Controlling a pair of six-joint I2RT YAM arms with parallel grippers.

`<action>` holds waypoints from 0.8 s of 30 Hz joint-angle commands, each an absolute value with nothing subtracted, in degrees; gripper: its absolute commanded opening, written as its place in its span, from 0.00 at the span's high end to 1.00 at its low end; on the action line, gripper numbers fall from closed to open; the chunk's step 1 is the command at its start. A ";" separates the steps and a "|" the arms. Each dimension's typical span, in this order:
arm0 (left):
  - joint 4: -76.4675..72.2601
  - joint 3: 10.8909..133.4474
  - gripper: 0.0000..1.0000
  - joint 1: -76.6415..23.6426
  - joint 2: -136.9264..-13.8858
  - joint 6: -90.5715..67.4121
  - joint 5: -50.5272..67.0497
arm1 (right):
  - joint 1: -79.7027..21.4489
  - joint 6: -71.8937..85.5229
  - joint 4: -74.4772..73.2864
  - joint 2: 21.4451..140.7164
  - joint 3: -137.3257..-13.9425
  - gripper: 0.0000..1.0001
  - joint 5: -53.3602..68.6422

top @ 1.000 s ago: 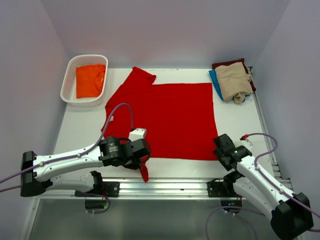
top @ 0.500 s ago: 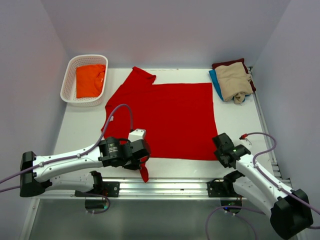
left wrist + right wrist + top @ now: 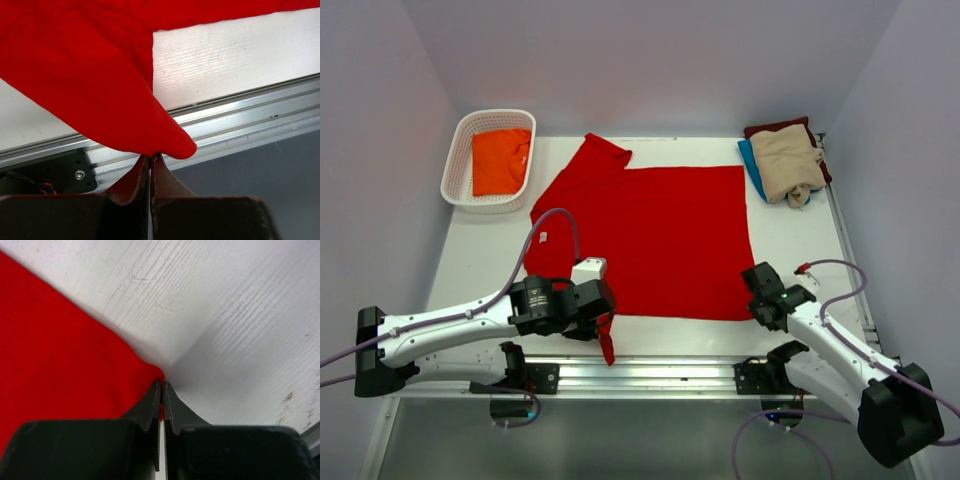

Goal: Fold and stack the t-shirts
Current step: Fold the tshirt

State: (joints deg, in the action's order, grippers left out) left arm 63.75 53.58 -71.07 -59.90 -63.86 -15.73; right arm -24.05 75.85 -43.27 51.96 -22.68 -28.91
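Note:
A large bright red t-shirt [image 3: 660, 235] lies spread flat across the middle of the white table [image 3: 480, 260]. My left gripper [image 3: 607, 325] is shut on its near left sleeve, which hangs down over the front rail; the left wrist view shows that red cloth [image 3: 100, 85] pinched at the fingertips [image 3: 150, 157]. My right gripper [image 3: 756, 306] is shut on the shirt's near right corner [image 3: 75, 370], pinched between its tips [image 3: 162, 385] on the table. An orange t-shirt [image 3: 501, 160] lies in the basket. Beige [image 3: 787, 165], maroon [image 3: 775, 127] and blue [image 3: 751, 167] t-shirts are piled at the back right.
The white slotted basket [image 3: 462, 150] stands at the back left corner. An aluminium rail [image 3: 650, 372] runs along the table's near edge. Grey walls close in the table on three sides.
My right gripper has closed on the near right corner of the red t-shirt. The left arm has drifted slightly to the left, still holding the sleeve.

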 commanded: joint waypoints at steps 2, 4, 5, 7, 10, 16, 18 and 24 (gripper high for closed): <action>63.63 53.44 1.00 -71.28 -58.80 -65.48 -17.49 | -24.08 74.72 -41.48 49.58 -21.45 1.00 -28.30; 63.81 53.35 1.00 -71.28 -58.62 -65.65 -18.45 | -24.08 74.10 -42.79 47.38 -22.32 1.00 -28.04; 64.33 53.18 1.00 -71.28 -58.45 -66.00 -19.24 | -24.08 72.79 -43.24 46.50 -22.85 1.00 -28.12; 64.51 51.95 1.00 -71.19 -57.05 -67.06 -23.19 | -24.08 71.81 -44.81 43.88 -24.78 1.00 -28.56; 61.89 48.01 1.00 -71.28 -51.78 -68.64 -29.08 | -24.08 68.65 -45.00 41.14 -27.24 1.00 -29.62; 58.27 48.07 1.00 -71.19 -48.16 -68.73 -39.97 | -24.08 63.64 -42.37 44.64 -31.99 1.00 -31.11; 59.50 49.13 1.00 -70.93 -50.00 -68.56 -44.11 | -24.08 61.88 -40.79 48.06 -33.04 1.00 -31.20; 57.49 46.33 1.00 -66.54 -53.79 -64.96 -52.64 | -24.08 59.15 -35.52 55.98 -35.42 1.00 -34.01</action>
State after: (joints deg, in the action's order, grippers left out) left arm 60.82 47.31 -68.99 -53.36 -66.43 -43.11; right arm -24.05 61.82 -39.75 53.95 -32.56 -29.67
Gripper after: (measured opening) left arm 0.012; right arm 0.014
